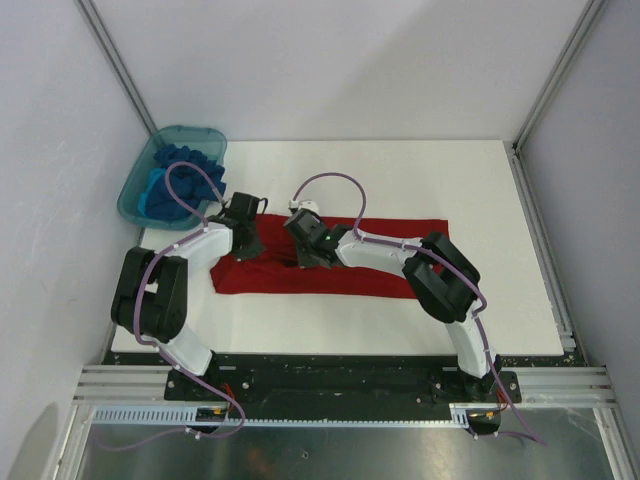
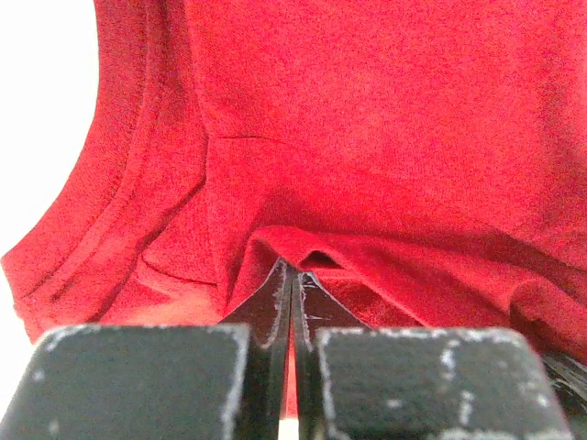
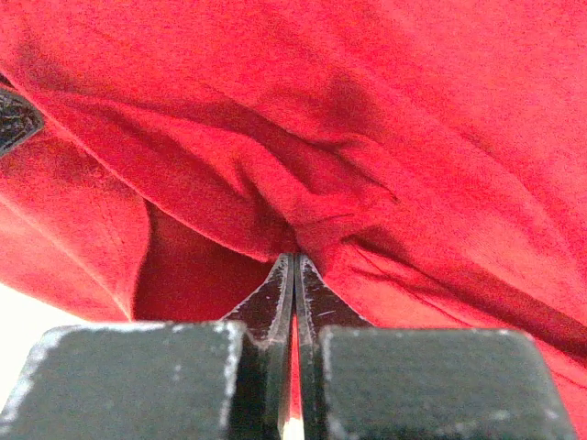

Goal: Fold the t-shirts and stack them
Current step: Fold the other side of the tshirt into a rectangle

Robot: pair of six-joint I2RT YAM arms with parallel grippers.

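A large red t-shirt (image 1: 390, 272) lies as a long band across the middle of the white table. My left gripper (image 1: 246, 243) is shut on a pinch of the shirt's left end; the left wrist view shows red cloth (image 2: 367, 147) bunched at my closed tips (image 2: 293, 268). My right gripper (image 1: 310, 256) is shut on the cloth near the band's middle; the right wrist view shows a fold of red cloth (image 3: 367, 137) at my closed tips (image 3: 294, 259). Royal blue and lighter blue t-shirts (image 1: 180, 180) lie crumpled in the tub.
A translucent teal plastic tub (image 1: 138, 182) stands at the table's back left corner, holding the blue shirts. Metal frame posts and grey walls bound the table (image 1: 400, 170) at the back and sides.
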